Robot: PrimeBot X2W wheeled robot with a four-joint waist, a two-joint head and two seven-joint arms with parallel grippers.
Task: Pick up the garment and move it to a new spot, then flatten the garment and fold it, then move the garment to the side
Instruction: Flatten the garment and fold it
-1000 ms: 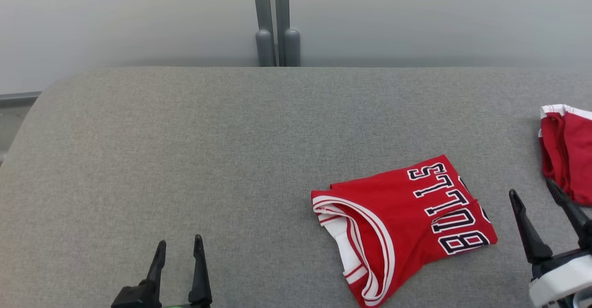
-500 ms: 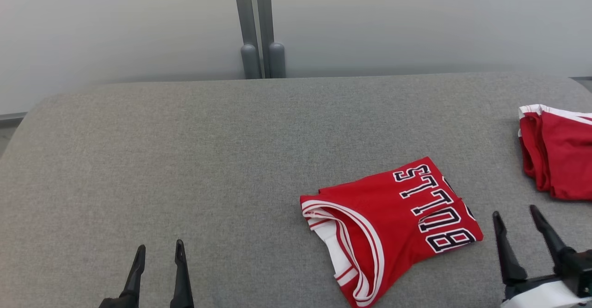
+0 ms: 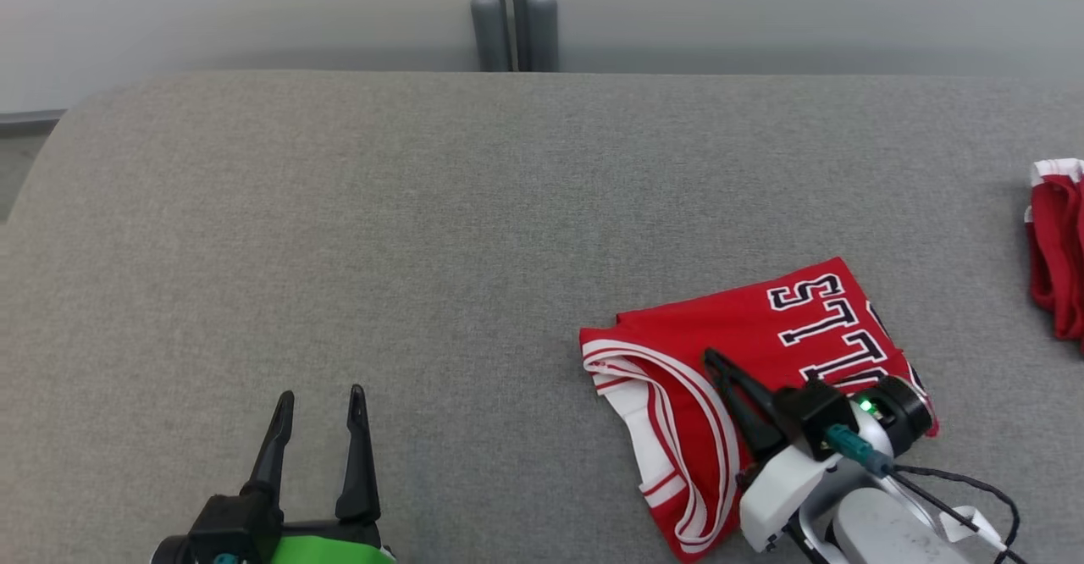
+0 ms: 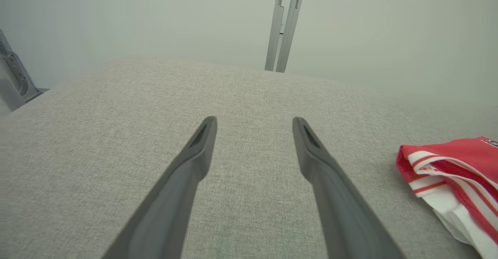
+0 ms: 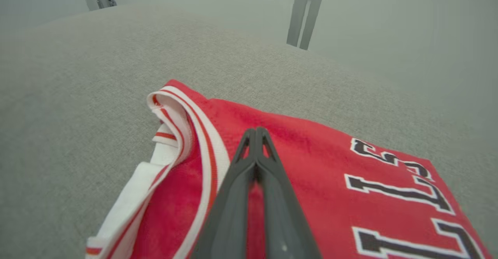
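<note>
The garment (image 3: 762, 327) is a folded red jersey with white-and-red trim and black lettering, lying on the grey cloth table (image 3: 423, 208) at the right front. My right gripper (image 3: 713, 356) reaches over the jersey's middle from the front, its two dark fingers pressed together. In the right wrist view the closed fingertips (image 5: 256, 131) lie over the red cloth (image 5: 311, 154) beside the striped trim, with no fabric visibly pinched between them. My left gripper (image 3: 320, 395) stands open at the front left over bare table. Its spread fingers (image 4: 202, 134) are well left of the jersey (image 4: 447, 161).
A second red garment (image 3: 1054, 242) with a white edge lies at the table's far right edge. Two grey posts (image 3: 512, 22) stand behind the table's back edge, in front of a pale wall. The table's left corner is rounded.
My right gripper has swung in from the right front onto the jersey and closed its fingers. The head view has shifted. The left gripper stays open.
</note>
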